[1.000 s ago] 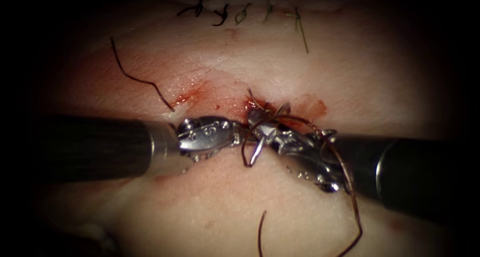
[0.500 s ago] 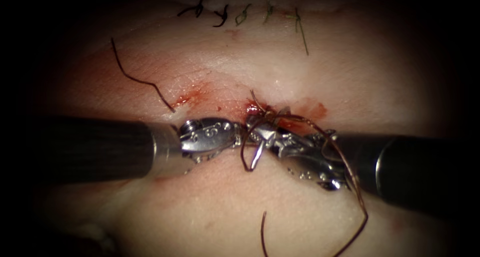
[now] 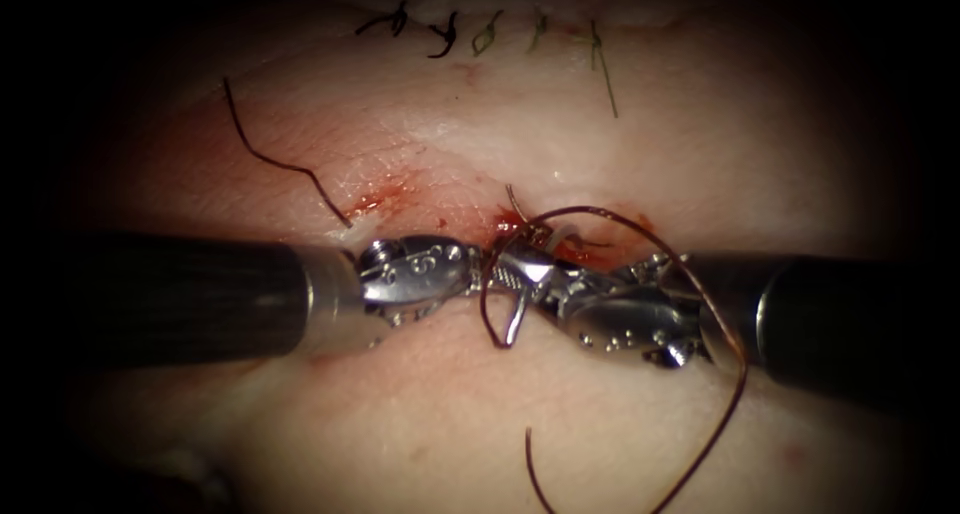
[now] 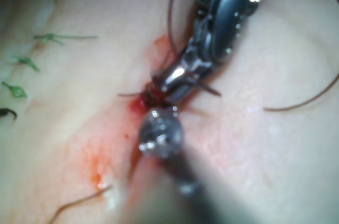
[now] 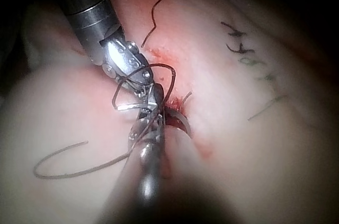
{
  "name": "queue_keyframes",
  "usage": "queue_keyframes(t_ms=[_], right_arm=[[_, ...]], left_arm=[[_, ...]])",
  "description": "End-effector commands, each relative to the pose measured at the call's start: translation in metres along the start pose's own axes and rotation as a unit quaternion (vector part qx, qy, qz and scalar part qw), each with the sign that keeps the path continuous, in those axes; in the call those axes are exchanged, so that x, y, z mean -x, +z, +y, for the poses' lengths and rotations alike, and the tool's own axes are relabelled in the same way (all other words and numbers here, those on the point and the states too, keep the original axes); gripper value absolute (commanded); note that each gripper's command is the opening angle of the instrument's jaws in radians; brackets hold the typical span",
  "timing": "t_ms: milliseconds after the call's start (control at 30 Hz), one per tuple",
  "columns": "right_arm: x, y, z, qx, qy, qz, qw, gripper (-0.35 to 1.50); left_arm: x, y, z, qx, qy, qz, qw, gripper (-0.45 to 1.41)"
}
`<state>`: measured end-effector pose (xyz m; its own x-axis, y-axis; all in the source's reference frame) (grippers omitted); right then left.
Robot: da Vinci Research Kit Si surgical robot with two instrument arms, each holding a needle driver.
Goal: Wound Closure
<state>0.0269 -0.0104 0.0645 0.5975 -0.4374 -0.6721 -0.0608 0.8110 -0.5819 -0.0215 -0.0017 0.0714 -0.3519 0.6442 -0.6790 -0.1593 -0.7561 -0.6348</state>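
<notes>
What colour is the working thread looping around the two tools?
Dark reddish brown thread; the endoscope view shows it best, arcing over the right tool.

The tissue (image 3: 430,414) carries red fluid (image 3: 385,192) at its middle, a loose thread (image 3: 275,159) toward its left edge, and seemingly old stitches (image 3: 470,29) along its far edge.

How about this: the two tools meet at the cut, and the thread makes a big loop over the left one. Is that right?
Not quite. The tools do meet at the cut, but the thread loops over the right tool, not the left tool. The endoscope view shows it. I cannot tell what either tool holds, but the needle is where they meet.
</notes>
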Motion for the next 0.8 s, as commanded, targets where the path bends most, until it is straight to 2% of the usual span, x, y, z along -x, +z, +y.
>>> queue_keyframes(t_ms=[33, 800], right_arm=[[-0.0001, 0.0006, -0.0008, -0.001, 0.005, 0.000, 1.000, -0.35], [0.0009, 0.0006, -0.0015, -0.009, 0.077, 0.000, 0.997, -0.35]], left_arm=[[0.0005, 0.0007, 0.0000, 0.001, -0.001, 0.000, 1.000, 0.08], [0.0006, 0.0008, 0.0001, 0.000, -0.001, -0.006, 1.000, 0.05]])
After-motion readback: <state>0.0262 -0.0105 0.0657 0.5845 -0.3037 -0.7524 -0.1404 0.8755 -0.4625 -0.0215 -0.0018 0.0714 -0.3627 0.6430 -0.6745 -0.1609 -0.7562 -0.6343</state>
